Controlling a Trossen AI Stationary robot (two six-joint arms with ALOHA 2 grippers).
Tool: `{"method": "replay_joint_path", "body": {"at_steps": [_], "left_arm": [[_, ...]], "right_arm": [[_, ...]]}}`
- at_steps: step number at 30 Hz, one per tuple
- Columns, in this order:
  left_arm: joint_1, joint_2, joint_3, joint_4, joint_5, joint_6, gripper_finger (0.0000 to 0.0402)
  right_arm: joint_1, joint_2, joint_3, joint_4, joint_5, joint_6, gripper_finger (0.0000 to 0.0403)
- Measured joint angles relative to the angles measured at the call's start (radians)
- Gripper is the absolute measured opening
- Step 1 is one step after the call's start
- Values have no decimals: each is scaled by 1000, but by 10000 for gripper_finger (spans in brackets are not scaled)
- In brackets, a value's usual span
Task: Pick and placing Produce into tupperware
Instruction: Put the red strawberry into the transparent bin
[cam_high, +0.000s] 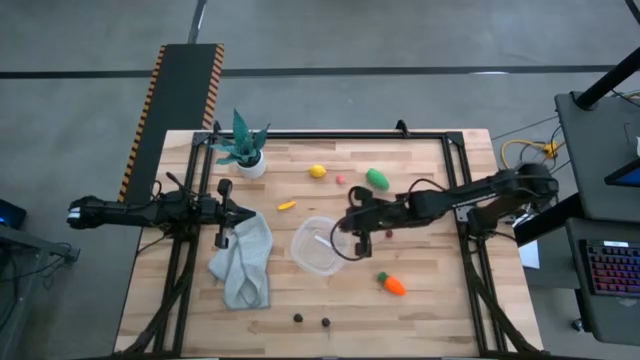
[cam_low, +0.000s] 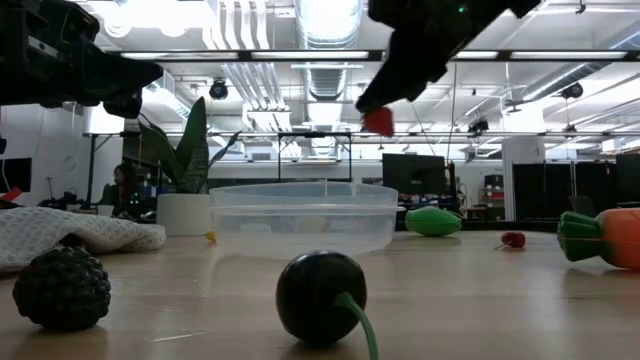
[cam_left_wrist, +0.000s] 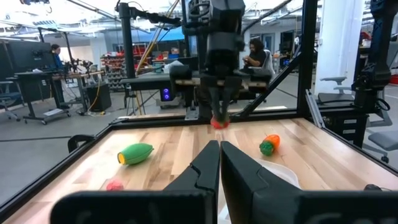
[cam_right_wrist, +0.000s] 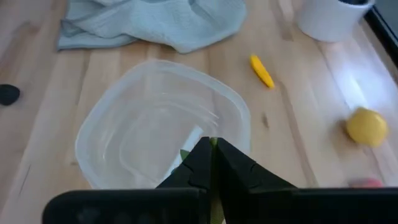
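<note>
My right gripper (cam_high: 360, 237) hangs over the right rim of the clear round tupperware (cam_high: 318, 247), shut on a small red piece (cam_low: 378, 121). The tupperware (cam_right_wrist: 155, 124) lies below its fingers. My left gripper (cam_high: 232, 213) is shut and raised over the upper edge of the grey-green cloth (cam_high: 245, 262), touching nothing. On the table rest the lemon (cam_high: 317, 171), green oval (cam_high: 377, 178), another red piece (cam_high: 340, 180), a small yellow piece (cam_high: 286, 205), the carrot (cam_high: 392, 284) and two dark pieces (cam_high: 298, 318) (cam_high: 326, 322). My right gripper pinches the small red piece (cam_left_wrist: 219, 122) between its two fingertips, coming from above and slanting down. The piece is lifted clear, high above the tupperware's rim (cam_low: 385, 195). A bit of green (cam_right_wrist: 185, 154) shows beside the fingers in the right wrist view.
The teal potted plant (cam_high: 244, 150) stands at the far left of the table. The cloth lies left of the tupperware. A black frame (cam_high: 330, 134) runs along the table's edges. Bare wood lies between the tupperware and the near edge.
</note>
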Motion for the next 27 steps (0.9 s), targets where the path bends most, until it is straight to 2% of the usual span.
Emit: {"method": "replay_joint_path", "body": {"at_steps": [3, 11, 27], "left_arm": [[0, 1, 0, -1, 0, 0, 0], [0, 2, 0, -1, 0, 0, 0], [0, 13, 0, 0, 0, 0, 0]], "right_arm": [[0, 82, 27, 45, -55, -4, 9], [0, 268, 95, 44, -70, -37, 8], [-3, 289, 100, 38, -71, -45, 8]]}}
